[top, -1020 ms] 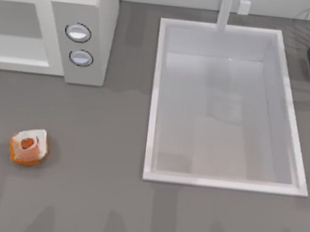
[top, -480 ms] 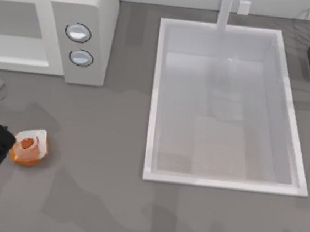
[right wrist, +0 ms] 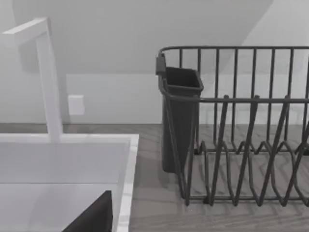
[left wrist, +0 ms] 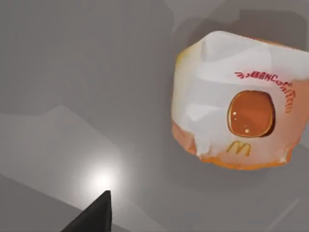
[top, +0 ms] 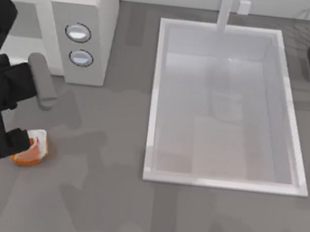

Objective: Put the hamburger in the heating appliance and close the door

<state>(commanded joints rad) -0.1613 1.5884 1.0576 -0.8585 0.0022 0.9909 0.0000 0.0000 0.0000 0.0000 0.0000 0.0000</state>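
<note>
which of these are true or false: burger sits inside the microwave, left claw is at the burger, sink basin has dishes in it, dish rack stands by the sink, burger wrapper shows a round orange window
1. The hamburger sits inside the microwave. False: it lies on the counter, in front of the microwave.
2. The left claw is at the hamburger. True: it is right against the hamburger's left side in the top view.
3. The sink basin holds dishes. False: nothing lies in it.
4. A dark wire dish rack stands beside the sink. True.
5. The hamburger's wrapper shows a round orange window. True, in the left wrist view.
</note>
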